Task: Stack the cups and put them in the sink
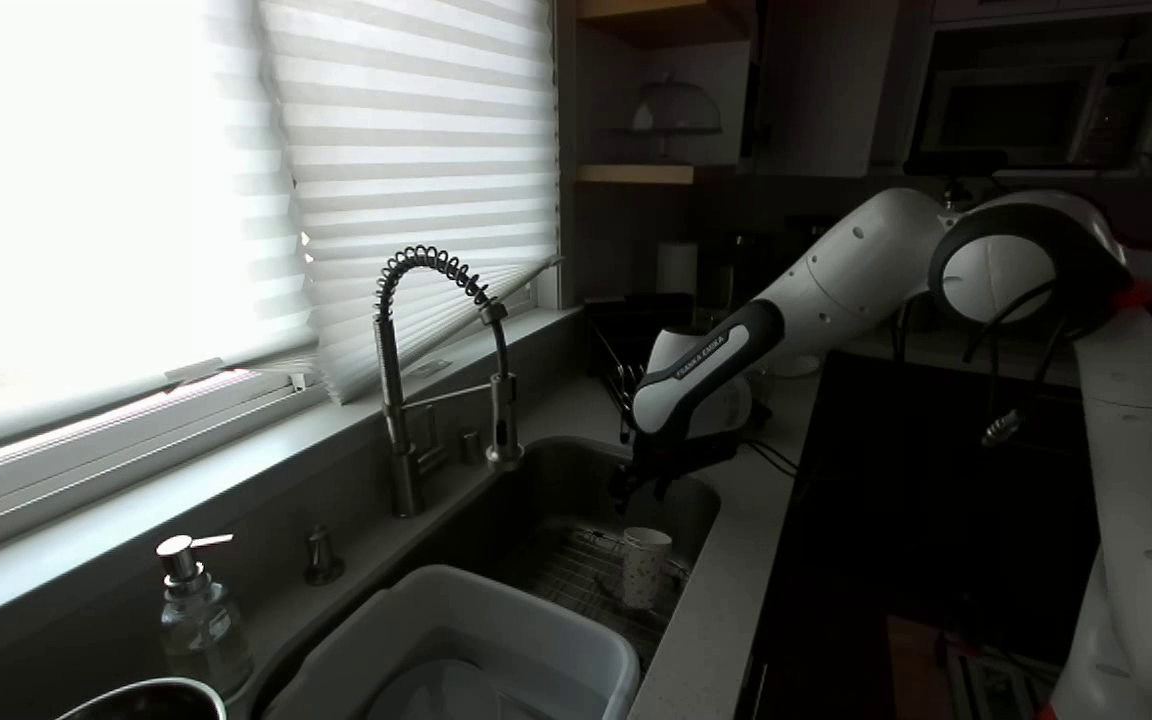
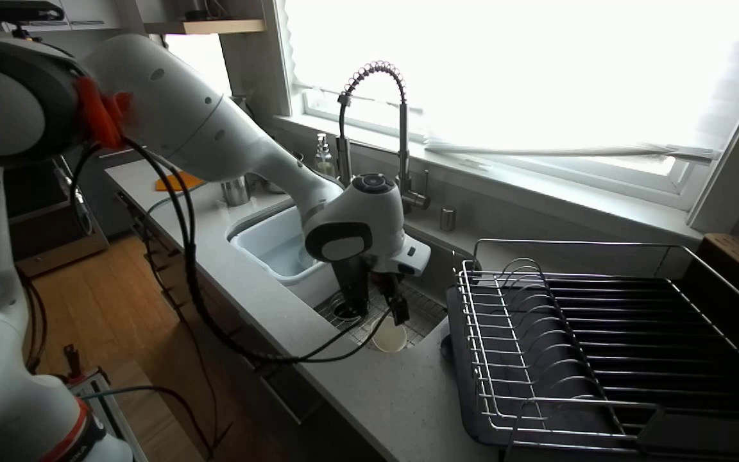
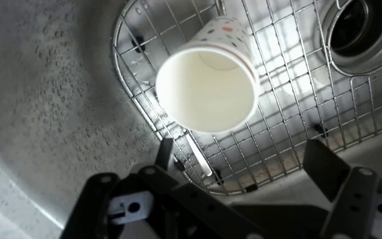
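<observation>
- Claw [image 3: 242, 159]: jaws spread wide, holding nothing, over the sink [image 3: 61, 83].
- Cup [image 3: 207, 89]: in the sink, upright on the grid [image 3: 292, 84], mouth up; whether it is one or several nested, I cannot tell.
- In the wrist view the cup shows beyond the jaw tips, apart from them.
- Tub [image 1: 536, 620]: also in the sink, at the other end.
- Faucet [image 1: 406, 485]: beside the sink.
- Rack [image 2: 575, 346]: on the counter [image 2: 401, 398], near the cup's end.
</observation>
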